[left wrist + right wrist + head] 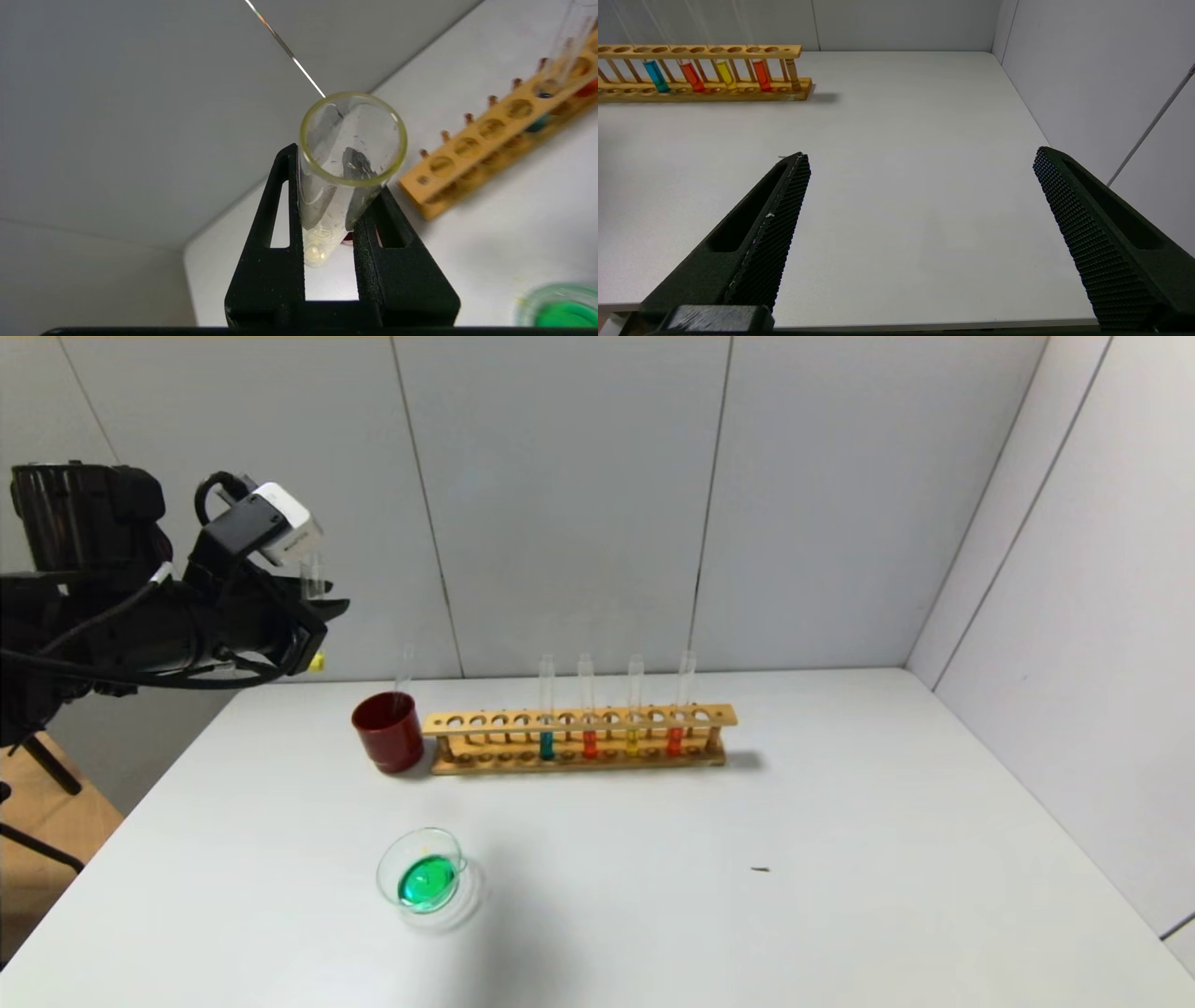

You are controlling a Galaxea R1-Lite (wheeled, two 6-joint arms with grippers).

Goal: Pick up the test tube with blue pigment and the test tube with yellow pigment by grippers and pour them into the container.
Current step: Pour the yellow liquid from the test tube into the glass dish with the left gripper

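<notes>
My left gripper [322,616] is raised high over the table's far left corner. It is shut on the test tube with yellow pigment [350,140], held roughly upright, mouth up, with only a pale yellow remnant at its rounded bottom. The container [425,833] sits on the table at the near left and holds bright green liquid; its rim [528,303] also shows from the left wrist. The test tube with blue pigment stands in the wooden rack. My right gripper [920,154] stands open over the near right table edge, empty.
A wooden rack [579,719] at the back holds tubes of blue [546,745], orange-red [589,743], yellow [633,740] and orange-red [674,739] liquid. A dark red cup [387,733] to its left holds a clear empty tube [406,667]. Walls close the back and right.
</notes>
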